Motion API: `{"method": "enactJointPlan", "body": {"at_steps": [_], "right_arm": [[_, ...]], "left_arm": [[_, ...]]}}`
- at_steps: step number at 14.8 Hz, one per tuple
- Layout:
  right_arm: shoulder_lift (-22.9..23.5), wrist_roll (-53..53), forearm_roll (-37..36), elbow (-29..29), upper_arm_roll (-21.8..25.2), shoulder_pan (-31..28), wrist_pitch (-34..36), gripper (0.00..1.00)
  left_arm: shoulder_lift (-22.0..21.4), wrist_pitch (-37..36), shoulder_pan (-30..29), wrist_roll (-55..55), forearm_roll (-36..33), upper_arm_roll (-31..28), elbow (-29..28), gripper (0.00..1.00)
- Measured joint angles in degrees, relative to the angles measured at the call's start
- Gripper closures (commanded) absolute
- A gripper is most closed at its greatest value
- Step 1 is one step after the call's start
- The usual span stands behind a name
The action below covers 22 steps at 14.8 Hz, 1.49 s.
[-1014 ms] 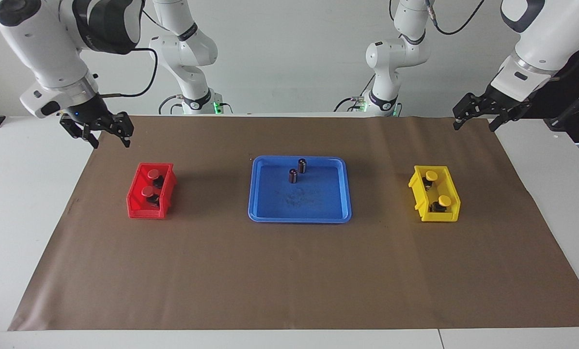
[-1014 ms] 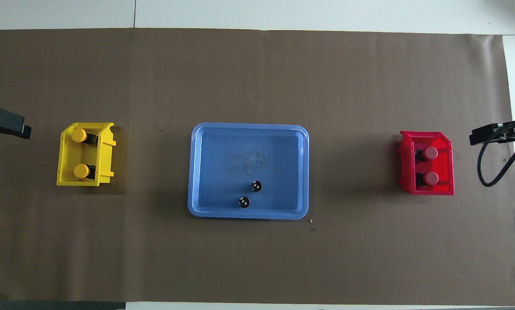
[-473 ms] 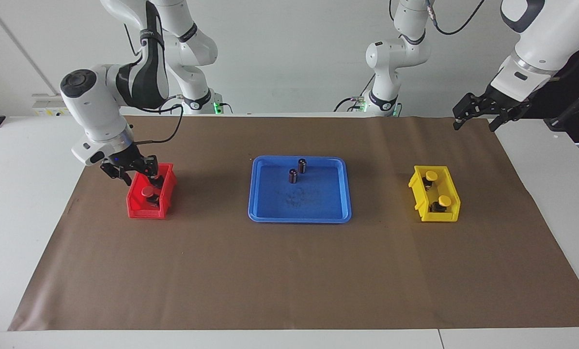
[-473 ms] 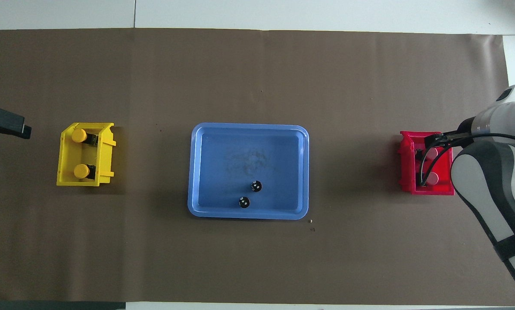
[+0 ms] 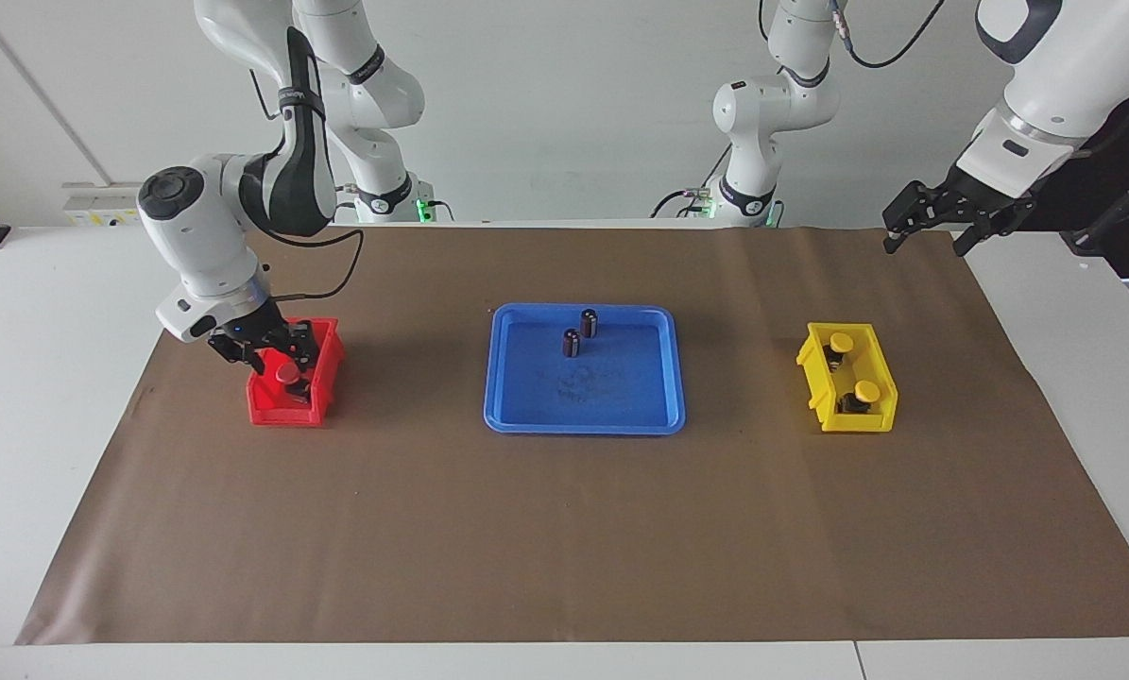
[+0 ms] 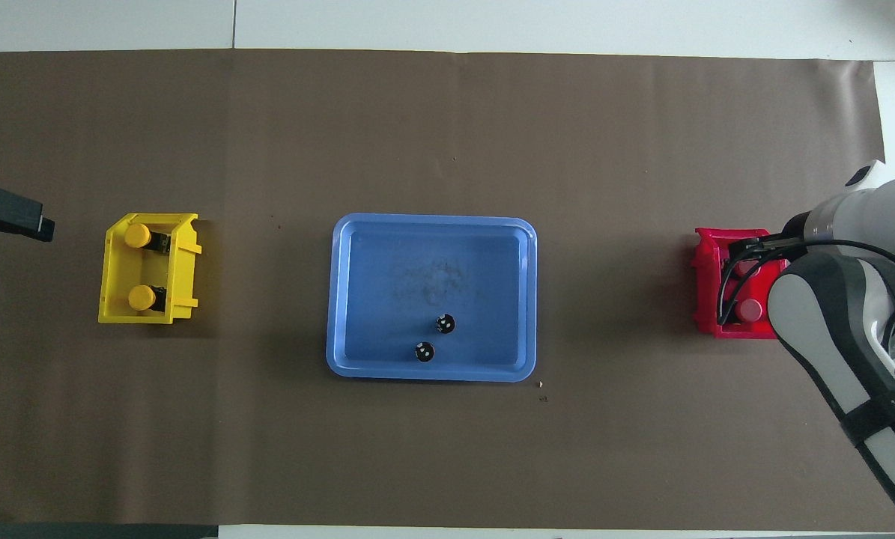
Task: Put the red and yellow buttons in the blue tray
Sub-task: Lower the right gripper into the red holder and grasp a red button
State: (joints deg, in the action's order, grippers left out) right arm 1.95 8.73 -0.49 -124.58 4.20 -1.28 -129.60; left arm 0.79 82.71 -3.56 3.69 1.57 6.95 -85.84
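Note:
The red bin (image 5: 281, 414) stands toward the right arm's end of the table. My right gripper (image 5: 279, 359) is lowered into it, right at the red button (image 5: 288, 374) farther from the robots. In the overhead view that gripper (image 6: 743, 251) covers most of this button, and the red button (image 6: 751, 308) nearer to the robots shows beside the arm. Two yellow buttons (image 5: 841, 341) (image 5: 867, 389) sit in the yellow bin (image 5: 880, 416). The blue tray (image 5: 583, 427) lies mid-table. My left gripper (image 5: 923, 234) waits open above the mat's end beyond the yellow bin, holding nothing.
Two dark cylinders (image 5: 589, 323) (image 5: 572, 342) stand in the blue tray (image 6: 432, 374) on the side nearer the robots. A brown mat (image 5: 564, 529) covers the table. The right arm's cable hangs over the red bin (image 6: 705, 284).
The right arm has swung down from above the mat's edge into the red bin and settled a little lower at the buttons. The left arm has not moved.

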Motion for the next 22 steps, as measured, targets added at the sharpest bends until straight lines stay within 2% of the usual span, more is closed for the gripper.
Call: {"method": "enactJointPlan", "body": {"at_steps": [12, 14, 15, 17, 18, 20, 22], "right_arm": [[0.0, 0.0, 0.1, -4.6, 0.0, -0.6, -4.4, 0.4], [0.0, 0.0, 0.1, -5.1, 0.0, -0.7, -5.1, 0.48], [0.0, 0.1, 0.1, -5.3, 0.0, -0.7, -5.3, 0.58], [0.0, 0.7, 0.1, -5.7, 0.0, -0.7, -5.6, 0.82], [-0.1, 0.9, 0.1, -5.8, 0.0, -0.7, -5.6, 0.87], [-0.2, 1.0, 0.1, -5.7, 0.0, -0.7, -5.0, 0.86], [-0.4, 1.1, 0.1, -3.8, 0.0, -0.7, -0.2, 0.86]], "left_arm": [[0.0, 0.0, 0.0, 0.0, 0.0, 0.0, 0.0, 0.0], [0.0, 0.0, 0.0, 0.0, 0.0, 0.0, 0.0, 0.0], [0.0, 0.0, 0.0, 0.0, 0.0, 0.0, 0.0, 0.0], [0.0, 0.0, 0.0, 0.0, 0.0, 0.0, 0.0, 0.0], [0.0, 0.0, 0.0, 0.0, 0.0, 0.0, 0.0, 0.0], [0.0, 0.0, 0.0, 0.0, 0.0, 0.0, 0.0, 0.0], [0.0, 0.0, 0.0, 0.0, 0.0, 0.0, 0.0, 0.0]]}}
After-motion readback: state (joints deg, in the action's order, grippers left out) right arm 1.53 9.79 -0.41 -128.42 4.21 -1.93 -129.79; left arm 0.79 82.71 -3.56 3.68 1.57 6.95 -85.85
